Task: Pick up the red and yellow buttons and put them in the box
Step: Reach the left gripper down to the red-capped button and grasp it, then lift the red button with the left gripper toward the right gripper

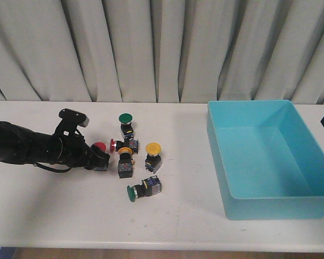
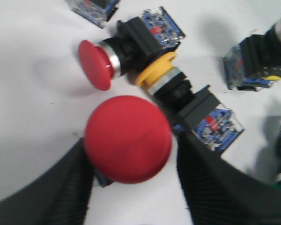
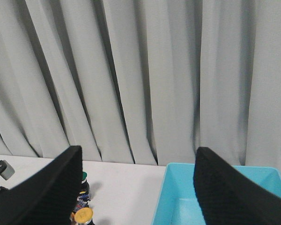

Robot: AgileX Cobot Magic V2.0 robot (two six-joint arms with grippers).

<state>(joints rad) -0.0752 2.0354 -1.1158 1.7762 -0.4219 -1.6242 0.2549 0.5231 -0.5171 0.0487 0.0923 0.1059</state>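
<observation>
Red button (image 2: 128,139) stands on the worktop (image 1: 54,210) between the left gripper's (image 2: 133,185) spread fingers (image 2: 61,187), not yet clamped: the grasp step. Next they must close, lift, and pass it to the right gripper for the box (image 1: 270,162). The left wrist view shows that gap; the right gripper (image 3: 136,187) hangs open, empty.

Curtain (image 1: 162,51): pale grey-white, hangs in deep vertical folds across the whole back of the scene, reaching down to the table's far edge. Table (image 1: 178,216): white top, faint scuffs and small dark specks near the front edge. Light even and soft, shadows short and diffuse. Below the table's front edge, a thin brownish strip; a bit of blue at the lower left corner
</observation>
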